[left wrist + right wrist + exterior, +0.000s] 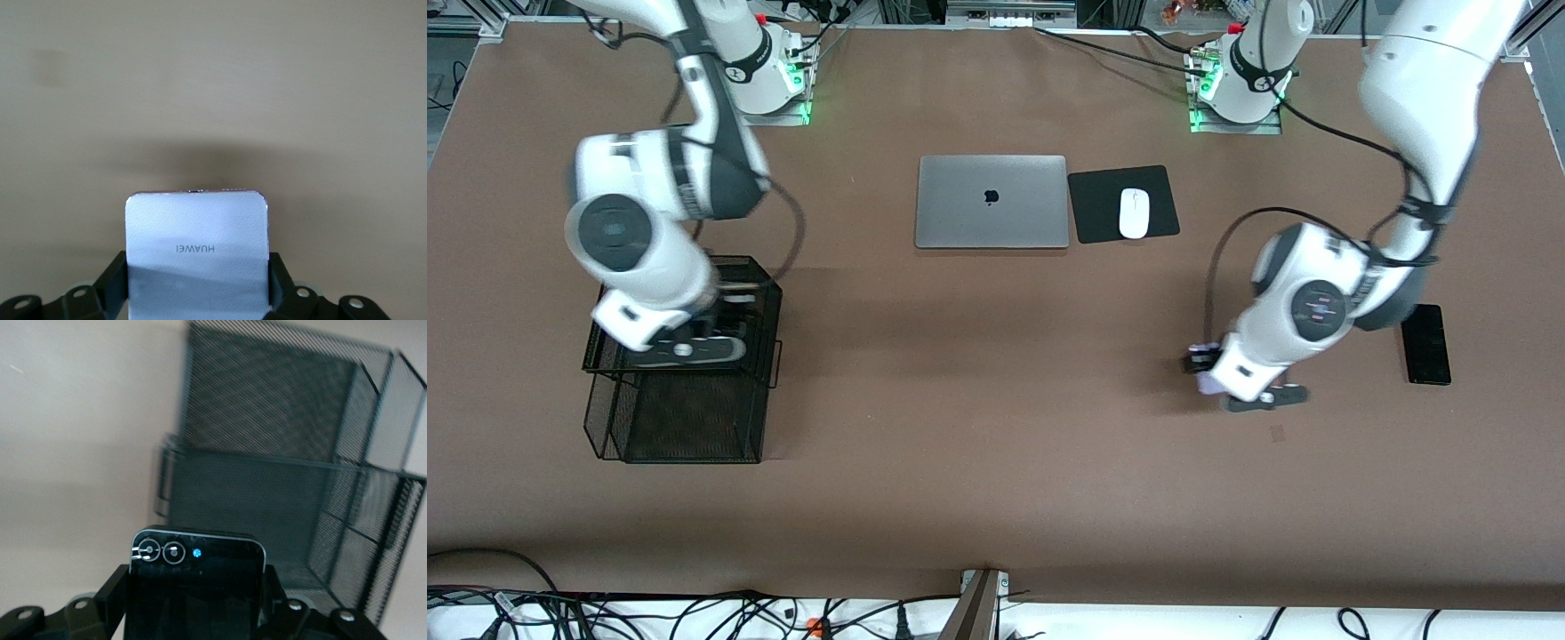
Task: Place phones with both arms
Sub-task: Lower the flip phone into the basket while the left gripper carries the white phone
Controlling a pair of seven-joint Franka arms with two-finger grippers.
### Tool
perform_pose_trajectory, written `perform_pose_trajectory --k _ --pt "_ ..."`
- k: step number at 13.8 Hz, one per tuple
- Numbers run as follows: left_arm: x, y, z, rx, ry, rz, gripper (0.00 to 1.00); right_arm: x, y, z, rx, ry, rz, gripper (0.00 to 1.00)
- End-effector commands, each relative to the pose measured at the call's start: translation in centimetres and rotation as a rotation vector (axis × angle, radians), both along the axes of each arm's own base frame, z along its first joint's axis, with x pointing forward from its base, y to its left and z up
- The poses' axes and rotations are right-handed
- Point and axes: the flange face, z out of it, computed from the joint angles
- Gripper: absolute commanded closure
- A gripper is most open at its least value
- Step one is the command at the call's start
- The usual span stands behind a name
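We see the left gripper (pixel 1209 372) clamped on the small squarish pale lilac-white phone (pixel 197 257), which hangs over bare brown table (pixel 996 427) toward the left arm's end; in the left wrist view its black fingers (pixel 110 283) press both side edges and the maker's lettering faces the camera. The right gripper (pixel 734 311) is closed on the small squarish black phone (pixel 195 583) over the upper tier of the black wire-mesh two-tier basket (pixel 685 404), which stands toward the right arm's end. In the right wrist view we make out two ringed camera lenses and a blue dot along that phone's top edge. The longer black slab phone (pixel 1425 343) lies flat on the table near the left arm's end. The closed silver laptop (pixel 991 202) sits between the two bases, with the white computer mouse (pixel 1134 213) on a black square pad (pixel 1094 209) just beside it.
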Motion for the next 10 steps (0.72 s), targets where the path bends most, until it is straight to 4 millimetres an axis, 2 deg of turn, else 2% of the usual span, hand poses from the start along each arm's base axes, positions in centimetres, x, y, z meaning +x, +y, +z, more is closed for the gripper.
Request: perform_pose_trajectory --k 1,2,4,7,10 --pt "0.1 -8.3 1.3 -0.023 0.001 0.002 1.0 -2.6 -6.3 -1.6 0.052 0.009 0.014 1.0" --pt "0.0 -11.2 1.5 -0.037 -0.01 0.002 1.0 -2.9 -8.7 -2.2 0.054 0.0 0.02 1.0" --pt "-1.5 -17.5 0.5 -0.054 -0.01 -0.037 1.0 -3.6 -11.3 -3.9 0.068 -0.036 0.022 1.0" --pt "-2.8 -24.6 -0.8 -0.081 -0.033 -0.108 1.0 -3.3 -14.0 -5.1 0.126 -0.061 0.007 1.0" --pt "-3.8 -30.4 -2.8 -0.033 -0.113 -0.169 1.0 -3.0 -14.8 -5.9 0.137 -0.075 0.005 1.0"
